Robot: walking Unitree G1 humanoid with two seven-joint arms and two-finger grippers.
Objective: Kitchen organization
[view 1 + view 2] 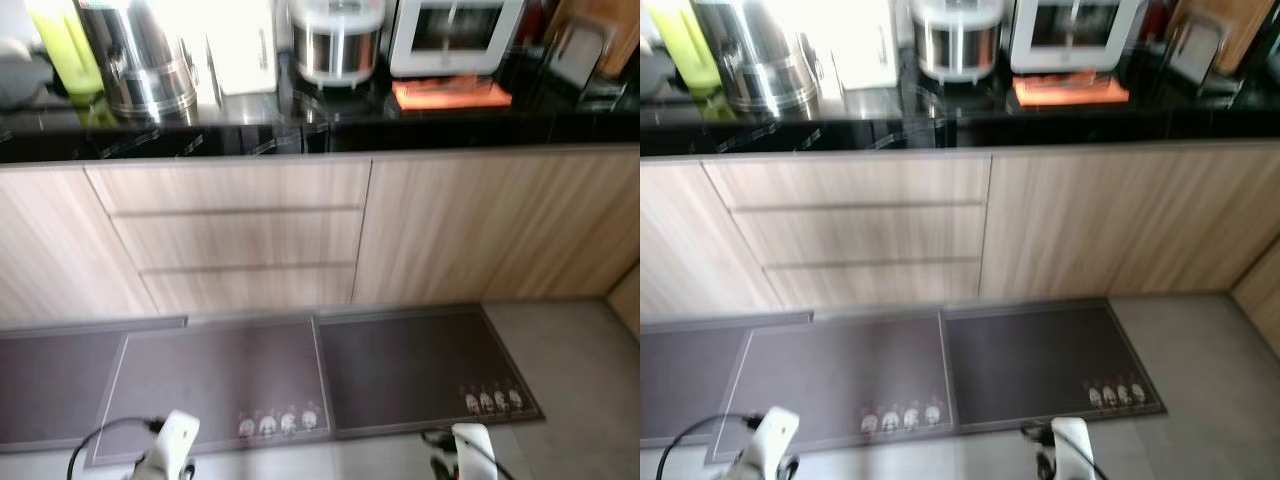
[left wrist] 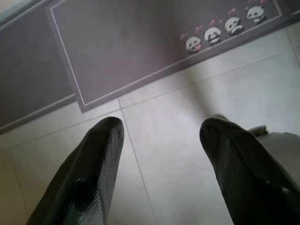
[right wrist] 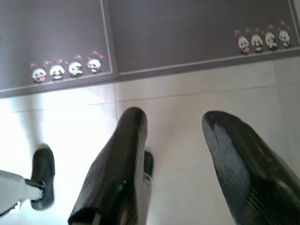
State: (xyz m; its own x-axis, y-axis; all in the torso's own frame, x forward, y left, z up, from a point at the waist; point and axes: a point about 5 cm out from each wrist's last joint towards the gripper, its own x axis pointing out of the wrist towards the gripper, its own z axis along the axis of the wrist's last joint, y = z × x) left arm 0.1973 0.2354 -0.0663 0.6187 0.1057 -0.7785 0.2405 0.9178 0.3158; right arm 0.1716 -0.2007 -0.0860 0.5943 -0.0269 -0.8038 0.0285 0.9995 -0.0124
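Both my arms hang low over the floor tiles (image 2: 178,154); left gripper (image 2: 161,136) and right gripper (image 3: 173,126) fingers spread, empty. Beyond the mats (image 1: 400,365), the far surface (image 1: 300,135) carries a kettle (image 1: 140,60), rice cooker (image 1: 337,40), and microwave (image 1: 455,35).

On the black countertop (image 1: 330,125), the steel kettle (image 1: 140,60), the rice cooker (image 1: 337,38) and the white microwave (image 1: 455,35) are cut off by the picture's top edge, and all are softened by blur. The yellow-green object (image 1: 65,45) left of the kettle is too blurred to be identified. The small printed figures (image 1: 278,423) on the floor mat (image 1: 220,380) below the countertop are too small to be made out in the eye views.
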